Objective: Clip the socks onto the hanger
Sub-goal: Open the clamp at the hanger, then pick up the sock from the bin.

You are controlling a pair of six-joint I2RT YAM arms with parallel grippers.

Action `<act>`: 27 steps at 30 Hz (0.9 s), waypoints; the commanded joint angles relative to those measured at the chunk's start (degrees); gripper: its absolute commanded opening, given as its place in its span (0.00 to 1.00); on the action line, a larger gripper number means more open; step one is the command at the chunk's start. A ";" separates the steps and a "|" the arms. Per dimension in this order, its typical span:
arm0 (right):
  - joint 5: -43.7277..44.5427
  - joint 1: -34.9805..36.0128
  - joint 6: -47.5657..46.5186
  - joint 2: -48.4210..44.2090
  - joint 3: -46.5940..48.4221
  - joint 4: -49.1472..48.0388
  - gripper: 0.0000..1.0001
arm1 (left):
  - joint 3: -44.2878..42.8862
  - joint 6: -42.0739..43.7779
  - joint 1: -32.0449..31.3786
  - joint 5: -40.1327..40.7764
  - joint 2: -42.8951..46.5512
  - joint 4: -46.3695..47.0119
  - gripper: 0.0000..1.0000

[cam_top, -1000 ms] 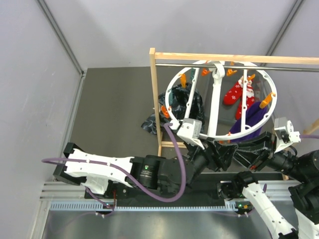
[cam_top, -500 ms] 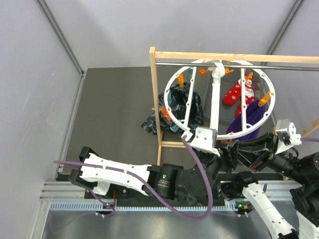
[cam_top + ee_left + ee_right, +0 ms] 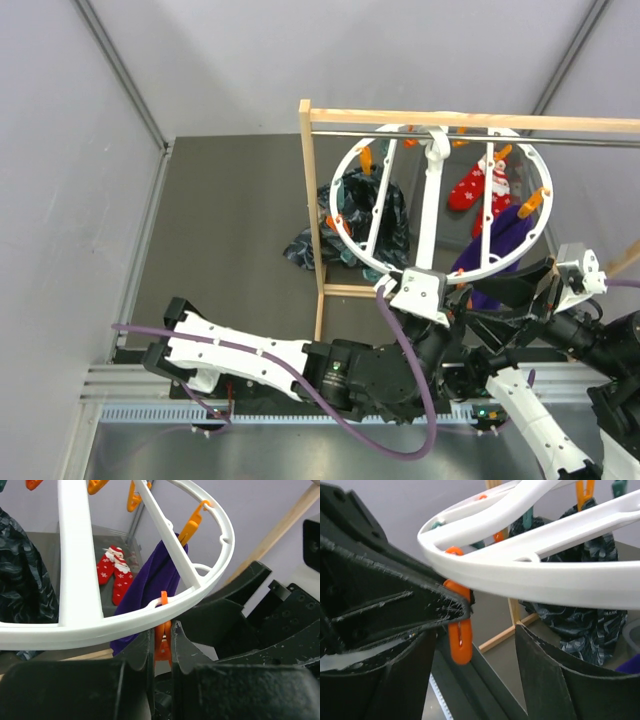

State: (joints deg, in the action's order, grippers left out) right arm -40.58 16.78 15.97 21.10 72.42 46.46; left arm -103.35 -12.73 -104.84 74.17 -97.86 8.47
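On the hanger (image 3: pixel 430 215), hooked over the metal rod (image 3: pixel 570 138) of the wooden rack (image 3: pixel 311 200) at the far right of the worktop (image 3: pixel 230 220): a purple sock (image 3: pixel 497 248), slung from an orange rim clip (image 3: pixel 535 200) down toward the near rim. By the far-right rim, red Santa socks (image 3: pixel 480 186); clipped there or merely lying beneath, hard to say. At the ring's left side, dark patterned socks (image 3: pixel 352 200), bunched; hanging or resting on the worktop, impossible to tell from above.

Clenched within the last second: the left claw (image 3: pixel 161 630), now pinching the near orange clip (image 3: pixel 162 650) under the rim, just beside the lower part of the purple sock. Let go over the same second: the right claw (image 3: pixel 474 632), now released, jaws wide on either side of that same clip, touching nothing.

Probably a handover. Clip squeezed by the left so that its mouth gapes, right freed to bring in the sock's loose end. That end not yet clipped, by the look of it.

Hard to make out: the clip's mouth, hidden behind the rim and the black fingers, so gaping or closed unknown. Lower end of the purple sock cut off behind the rim in the left wrist view; one sock or a pair, unclear. Left claw buried under the wrist in the top view.
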 commanded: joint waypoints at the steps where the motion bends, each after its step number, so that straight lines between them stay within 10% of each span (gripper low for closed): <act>1: 4.88 -0.60 -1.02 0.17 3.42 2.31 0.66 | 0.61 -3.34 -0.19 -2.98 3.20 -1.24 0.00; 11: 22.19 -0.52 -3.04 1.47 16.69 21.97 0.82 | 9.20 -3.26 -0.28 -0.61 8.74 -2.06 0.00; 18: 54.67 -0.52 -2.52 5.08 23.02 34.82 0.83 | 11.42 -2.03 -0.19 -0.34 10.59 -4.50 0.00; 27: 74.93 2.81 9.16 5.88 10.66 34.85 0.81 | 15.37 -0.98 -0.19 -2.36 14.36 -6.01 0.00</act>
State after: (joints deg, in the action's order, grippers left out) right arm 23.97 17.72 19.25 25.47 87.13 75.55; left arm -89.10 -14.85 -105.41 71.96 -86.91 2.94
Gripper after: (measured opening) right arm 0.814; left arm 0.190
